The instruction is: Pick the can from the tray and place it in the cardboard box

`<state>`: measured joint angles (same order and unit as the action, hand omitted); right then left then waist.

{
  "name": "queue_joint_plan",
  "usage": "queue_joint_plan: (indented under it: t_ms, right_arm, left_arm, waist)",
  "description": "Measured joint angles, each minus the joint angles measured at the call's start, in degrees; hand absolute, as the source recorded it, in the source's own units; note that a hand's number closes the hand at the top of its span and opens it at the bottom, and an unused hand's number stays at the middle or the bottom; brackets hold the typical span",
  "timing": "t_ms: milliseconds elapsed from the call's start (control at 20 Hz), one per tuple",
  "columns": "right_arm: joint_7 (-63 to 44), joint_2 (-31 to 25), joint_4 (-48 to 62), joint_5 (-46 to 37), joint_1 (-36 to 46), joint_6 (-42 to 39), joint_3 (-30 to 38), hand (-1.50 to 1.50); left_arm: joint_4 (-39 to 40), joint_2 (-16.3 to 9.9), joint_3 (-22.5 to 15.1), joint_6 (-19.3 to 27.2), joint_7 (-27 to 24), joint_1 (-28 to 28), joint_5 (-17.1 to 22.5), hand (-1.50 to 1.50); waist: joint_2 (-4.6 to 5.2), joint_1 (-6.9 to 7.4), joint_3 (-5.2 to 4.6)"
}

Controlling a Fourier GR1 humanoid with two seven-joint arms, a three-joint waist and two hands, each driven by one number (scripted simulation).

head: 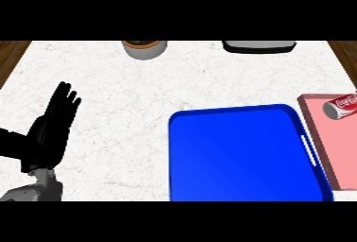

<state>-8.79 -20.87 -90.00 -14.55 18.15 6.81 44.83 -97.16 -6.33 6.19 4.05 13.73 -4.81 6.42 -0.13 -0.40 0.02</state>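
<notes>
Nearest the lower edge, a glossy blue rectangular tray (241,156) with a raised rim lies flat on the white marbled table (118,90), its bed bare. Along the tray's right rim a thin white bar is visible. Just beside that rim, at the right border, sits a shallow pink rectangular box (342,156), partly cut off by the frame. A red and silver drinks can (341,107) with white lettering lies on its side in the far end of this pink box, one silver end turned toward the tray; it is not on the tray.

At the left, the robot's left hand (47,137), black on a grey forearm, shows with fingers straight and held together, pointing up and away toward the far side of the table. It holds nothing and is well apart from the tray and the can. The right hand is out of sight.

Along the far edge of the table, a round grey pot (144,48) with a brown top stands left of centre, and a pale grey, flat-topped object with a black rim (259,46) sits to its right, both cut by the upper border. Strips of brown wooden floor (12,51) appear past the table's far corners.
</notes>
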Motion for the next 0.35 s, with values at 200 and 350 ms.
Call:
queue_joint_plan:
  t_ms: [200,350]
  right_arm:
    - [3.1,0.1,-2.0,5.4,-5.1,-1.2,3.6,-1.5]
    - [4.5,-1.0,-2.1,8.8,-7.8,-1.9,5.4,-1.5]
  left_arm:
    - [0.7,1.1,-1.0,1.0,-1.1,0.0,-1.5,0.0]
    - [0.0,0.8,-0.8,0.7,0.1,-0.5,-1.0,0.0]
  waist:
    - [0.02,-0.01,-0.02]
    - [0.04,0.09,-0.01]
